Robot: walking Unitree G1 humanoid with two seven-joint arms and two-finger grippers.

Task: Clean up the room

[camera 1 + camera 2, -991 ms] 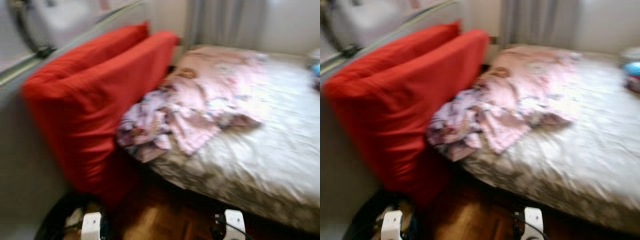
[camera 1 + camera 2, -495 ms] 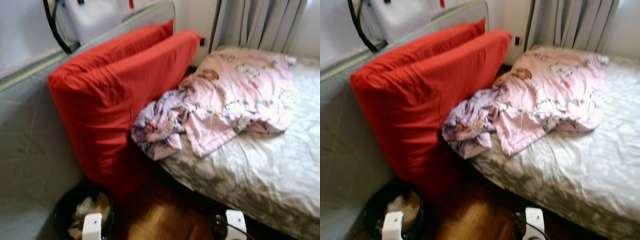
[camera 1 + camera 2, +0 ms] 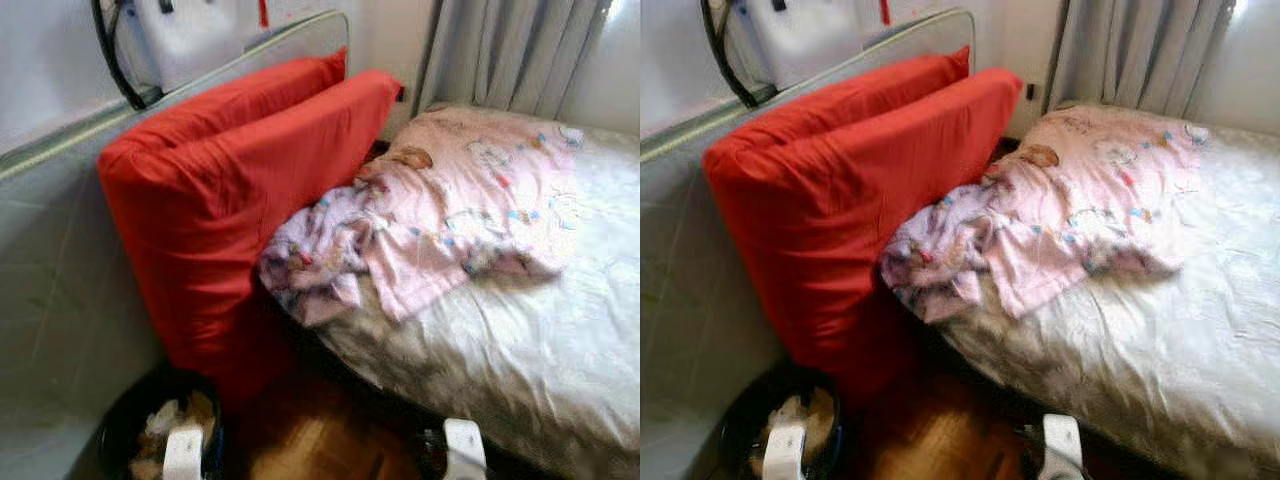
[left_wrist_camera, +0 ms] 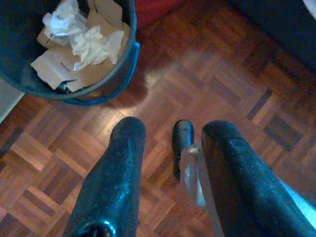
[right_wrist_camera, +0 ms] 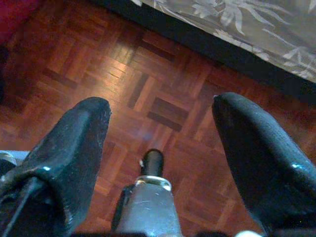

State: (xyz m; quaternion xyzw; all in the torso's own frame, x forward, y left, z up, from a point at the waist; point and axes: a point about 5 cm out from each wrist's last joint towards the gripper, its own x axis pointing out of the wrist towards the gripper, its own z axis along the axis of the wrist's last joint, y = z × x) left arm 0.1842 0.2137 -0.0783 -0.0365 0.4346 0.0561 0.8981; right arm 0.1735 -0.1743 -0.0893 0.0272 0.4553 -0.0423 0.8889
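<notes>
Jaws of left gripper [image 4: 168, 173] and right gripper [image 5: 160, 143] are parted, empty; ahead, the soft, light crumpled blanket [image 3: 1040, 225] could be pinched at its overhanging fold

Both head views look forward and down from standing height at the big red fabric cushion [image 3: 240, 200], which leans beside the bed with the silvery-grey sheet [image 3: 1200, 330]; they share nearly the whole scene, the right eye shifted slightly sideways. The left wrist view looks steeply down, close to the brown parquet wood floor [image 4: 207, 89], below the cushion. The right wrist view looks down at the same floor beside the bed's edge.
</notes>
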